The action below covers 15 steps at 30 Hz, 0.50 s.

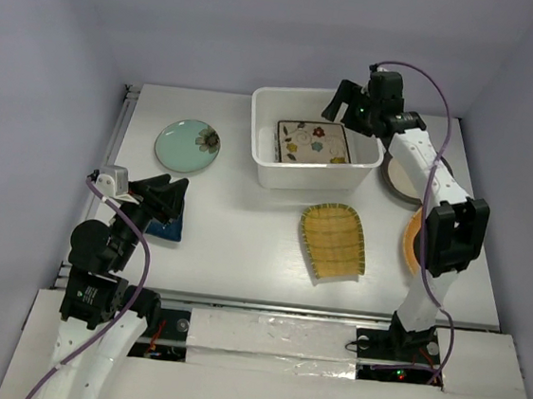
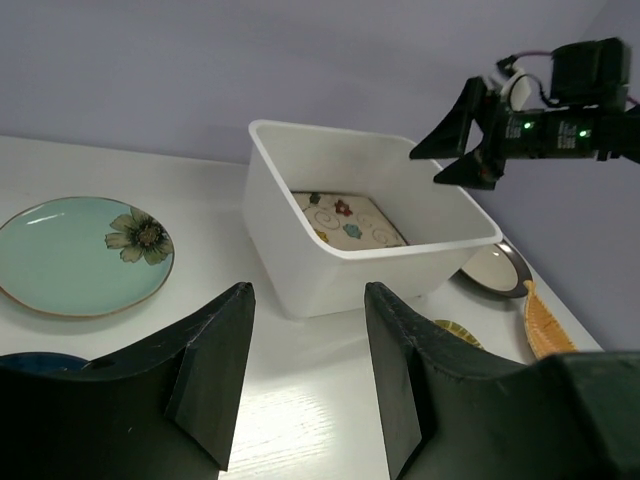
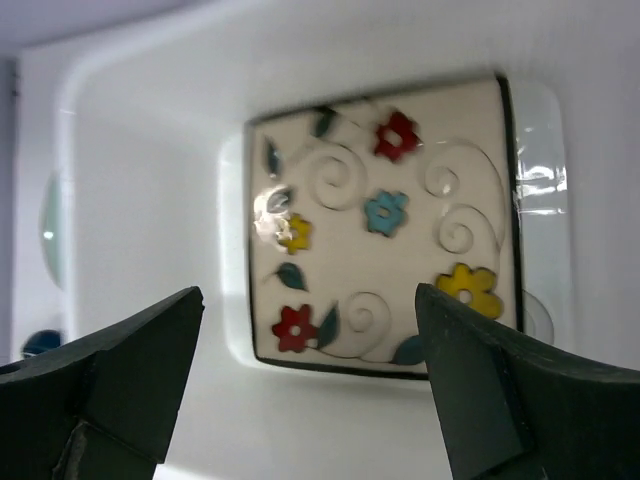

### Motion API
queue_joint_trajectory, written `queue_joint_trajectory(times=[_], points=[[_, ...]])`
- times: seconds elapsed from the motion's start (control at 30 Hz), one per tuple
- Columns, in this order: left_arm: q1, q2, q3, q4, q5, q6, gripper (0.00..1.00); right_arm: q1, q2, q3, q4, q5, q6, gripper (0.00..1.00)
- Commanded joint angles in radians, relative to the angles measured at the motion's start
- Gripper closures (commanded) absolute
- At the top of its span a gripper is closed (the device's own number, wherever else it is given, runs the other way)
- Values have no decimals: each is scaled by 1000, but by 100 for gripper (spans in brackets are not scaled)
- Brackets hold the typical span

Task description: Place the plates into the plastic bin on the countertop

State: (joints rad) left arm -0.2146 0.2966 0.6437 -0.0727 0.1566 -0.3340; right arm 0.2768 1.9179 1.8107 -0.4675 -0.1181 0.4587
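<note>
Start at the left. Locate the left claw [image 1: 173, 197] high over the near left part of the surface [image 1: 243, 245], half open, nothing between its fingers. Find the dark blue plate [image 1: 163, 230] beneath it, mostly covered in the top view and visible only as a sliver at the lower left of the left wrist view. Treat this as the deciding relation: plate directly below the claw, slightly to its near side, far from the other claw. Expect a long descent and a pinch on the rim, judging from the flat lie. Find the mint-green plate [image 1: 188, 146] farther out on the same side, apart from the blue one.

Move to the centre. Find the plastic bin [image 1: 313, 177] toward the far side, with the cream square plate [image 1: 312, 142] flat on its floor and covering most of it. Count one plate in, five out. Expect later plates to stack on the square one. Find the yellow ribbed plate [image 1: 333, 241] just in front of the bin, long axis running near to far, roughly between the two arms.

Finish at the right. Locate the right claw [image 1: 348, 108] above the bin, spread wide, gripping nothing, square plate straight below. Find the dark-rimmed round plate [image 1: 400, 180] just right of the bin and the orange leaf-shaped plate [image 1: 409, 241] nearer, both partly hidden behind the right arm [image 1: 440, 227] and closest to it. Note the smooth white surface, with open space around most of the plates.
</note>
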Motion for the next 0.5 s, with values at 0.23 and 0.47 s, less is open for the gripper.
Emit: queue_joint_trajectory(times=[0.23, 0.47], points=[[-5, -14, 20, 40, 8, 9, 55, 79, -169, -11, 91, 49, -31, 27], [-5, -20, 28, 36, -38, 10, 74, 402, -423, -407, 435, 95, 110, 100]])
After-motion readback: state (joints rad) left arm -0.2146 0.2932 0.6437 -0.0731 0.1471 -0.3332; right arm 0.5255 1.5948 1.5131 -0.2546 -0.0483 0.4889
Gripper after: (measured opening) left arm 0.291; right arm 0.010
